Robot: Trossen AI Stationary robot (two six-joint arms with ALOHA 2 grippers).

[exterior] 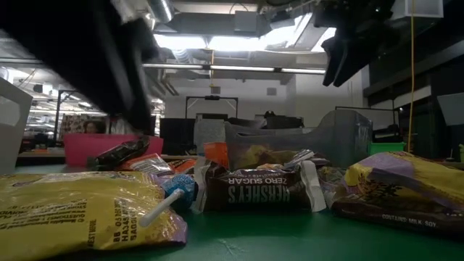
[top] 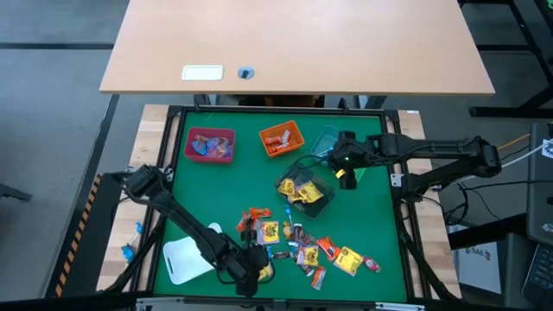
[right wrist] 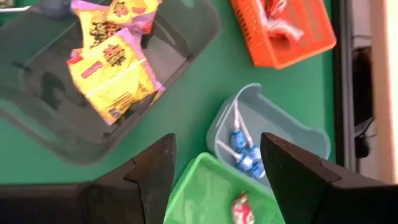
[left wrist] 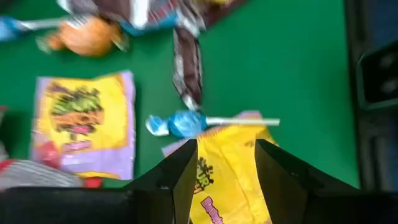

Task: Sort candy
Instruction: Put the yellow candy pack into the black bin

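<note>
From above, the candy (top: 302, 250) lies scattered on the green mat's near side, with more in the grey bin (top: 318, 200), pink bin (top: 210, 144) and orange bin (top: 282, 138). The left gripper (top: 252, 275) sits low at the pile's near left edge; the right gripper (top: 346, 173) hangs beside the grey bin. At table height, a brown bar (exterior: 254, 190) and yellow packets (exterior: 80, 210) fill the foreground. The left wrist view shows parted fingers (left wrist: 180, 180) straddling a yellow packet (left wrist: 221, 171), not clearly gripping it, by a blue lollipop (left wrist: 186, 122). The right wrist view shows released, empty fingers (right wrist: 155, 174) over green (right wrist: 205, 193) and pale blue bins (right wrist: 292, 124).
</note>
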